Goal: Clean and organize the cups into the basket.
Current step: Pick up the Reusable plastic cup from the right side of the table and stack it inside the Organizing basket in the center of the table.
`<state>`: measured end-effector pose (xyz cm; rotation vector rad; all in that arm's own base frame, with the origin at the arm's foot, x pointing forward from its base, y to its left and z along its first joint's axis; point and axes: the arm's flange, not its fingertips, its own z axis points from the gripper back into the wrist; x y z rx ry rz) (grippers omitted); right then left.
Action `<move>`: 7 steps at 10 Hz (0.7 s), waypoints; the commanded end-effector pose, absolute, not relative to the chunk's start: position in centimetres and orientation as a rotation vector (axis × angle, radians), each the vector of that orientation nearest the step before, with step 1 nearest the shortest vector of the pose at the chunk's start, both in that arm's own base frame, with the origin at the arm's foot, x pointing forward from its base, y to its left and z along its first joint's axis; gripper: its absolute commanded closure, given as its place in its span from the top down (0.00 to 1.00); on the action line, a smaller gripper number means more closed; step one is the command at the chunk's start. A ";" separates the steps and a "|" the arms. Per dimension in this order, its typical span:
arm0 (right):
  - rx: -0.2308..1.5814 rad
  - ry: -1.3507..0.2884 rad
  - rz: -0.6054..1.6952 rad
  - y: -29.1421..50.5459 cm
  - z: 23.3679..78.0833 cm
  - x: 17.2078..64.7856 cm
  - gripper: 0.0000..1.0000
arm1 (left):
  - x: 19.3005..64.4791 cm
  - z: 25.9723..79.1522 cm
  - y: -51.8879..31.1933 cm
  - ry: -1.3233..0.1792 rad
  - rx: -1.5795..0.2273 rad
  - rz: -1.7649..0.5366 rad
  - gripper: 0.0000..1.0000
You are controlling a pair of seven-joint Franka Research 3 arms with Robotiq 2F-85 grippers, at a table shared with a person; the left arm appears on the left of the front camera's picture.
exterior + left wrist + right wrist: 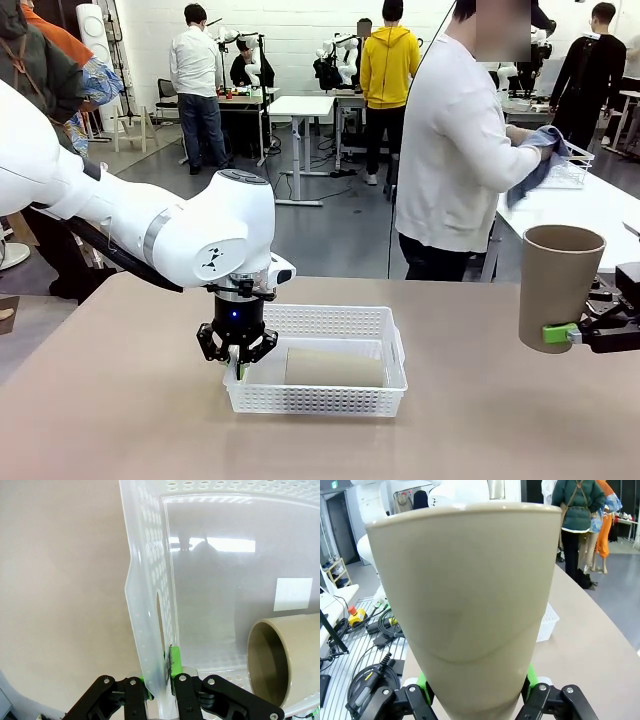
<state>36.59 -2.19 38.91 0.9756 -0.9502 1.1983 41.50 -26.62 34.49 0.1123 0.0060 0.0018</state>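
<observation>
Looking across the table (120,410), we see the left gripper (238,352) pointing straight down at the left end of the basket (330,314). In the left wrist view its green pads (174,659) are closed tight on that end wall, one finger inside and one outside. The left arm's white wrist hangs over that end and blocks it from above.

A brown lying cup (335,367) rests on its side on the basket floor, lengthwise, in the middle and right part. Its mouth (267,662) faces the gripped end. Bare floor shows between that mouth and the pinched wall.

The right gripper (566,335) comes in from the right edge and grips the lower part of a second brown cup, the held cup (558,285). A green pad presses on each side of it. This cup stands upright, mouth up, clear of the tabletop and well apart from the basket.

At the far side a person (450,150) stands turned away, rubbing something with a blue cloth (535,165); we cannot tell what. A wire basket (572,168) sits just beside the cloth on a white table (590,210).
</observation>
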 end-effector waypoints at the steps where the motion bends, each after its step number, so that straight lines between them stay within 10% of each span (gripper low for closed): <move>1: 0.976 -0.949 1.197 -2.2 38.8 36.6 0.79 | 41.4 34.4 -27.0 0.007 0.115 0.023 0.00; 7: 0.716 -0.292 1.539 21.4 43.1 45.3 0.79 | 41.4 34.4 -27.0 0.007 0.115 0.023 0.00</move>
